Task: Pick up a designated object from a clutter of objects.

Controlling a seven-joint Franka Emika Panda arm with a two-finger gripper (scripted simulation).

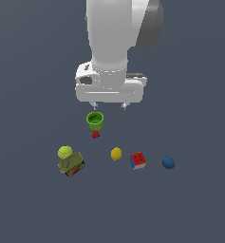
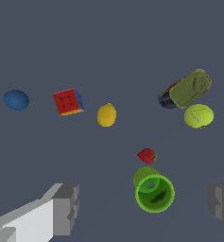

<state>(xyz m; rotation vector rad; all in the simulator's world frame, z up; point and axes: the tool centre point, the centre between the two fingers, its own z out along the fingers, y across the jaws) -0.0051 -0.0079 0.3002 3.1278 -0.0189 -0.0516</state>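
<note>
Fuzzy round tennis ball, boxy olive can

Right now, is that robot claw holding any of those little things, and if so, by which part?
Nothing is held. The gripper hangs open above the green cup, its fingers spread apart with nothing between them. The tennis ball lies untouched.

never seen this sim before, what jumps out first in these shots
The big white arm fills the top of the exterior view, its hand open and empty above the green cup. Below lies a loose scatter of small bright items: the tennis ball against the olive can at the exterior view's left, the blue ball far right.
</note>
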